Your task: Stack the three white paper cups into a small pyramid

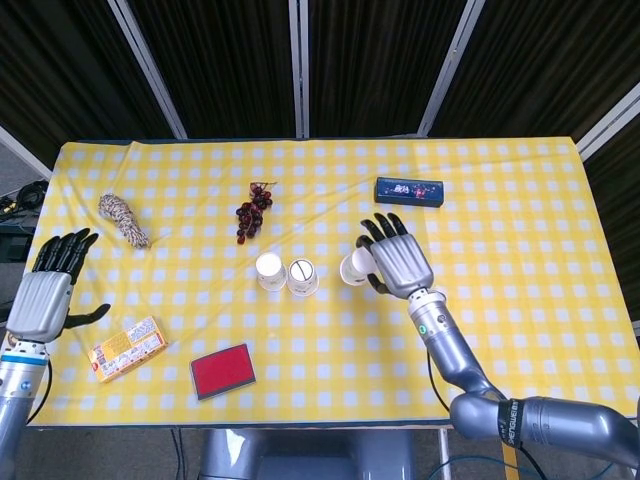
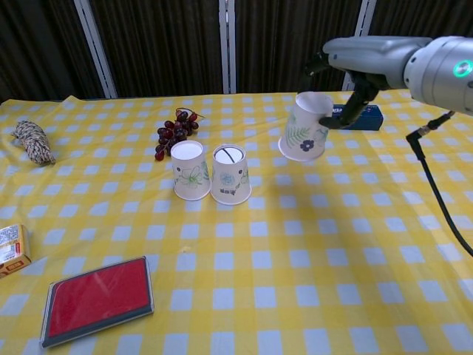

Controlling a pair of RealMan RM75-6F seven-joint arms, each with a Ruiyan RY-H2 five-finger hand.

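Note:
Two white paper cups with printed patterns stand upside down and side by side in the middle of the table: the left cup (image 1: pixel 269 271) (image 2: pixel 190 171) and the right cup (image 1: pixel 302 278) (image 2: pixel 230 174). They touch or nearly touch. My right hand (image 1: pixel 397 256) (image 2: pixel 353 70) holds a third cup (image 1: pixel 356 266) (image 2: pixel 304 128) in the air, tilted, base up, to the right of the pair. My left hand (image 1: pixel 50 285) hovers open at the table's left edge, holding nothing.
On the yellow checked cloth (image 1: pixel 520 220) lie dark grapes (image 1: pixel 253 210) (image 2: pixel 174 132), a twine bundle (image 1: pixel 124 220) (image 2: pixel 33 141), a blue box (image 1: pixel 409 190) (image 2: pixel 363 115), a snack packet (image 1: pixel 126 348) and a red card (image 1: pixel 222 370) (image 2: pixel 97 299).

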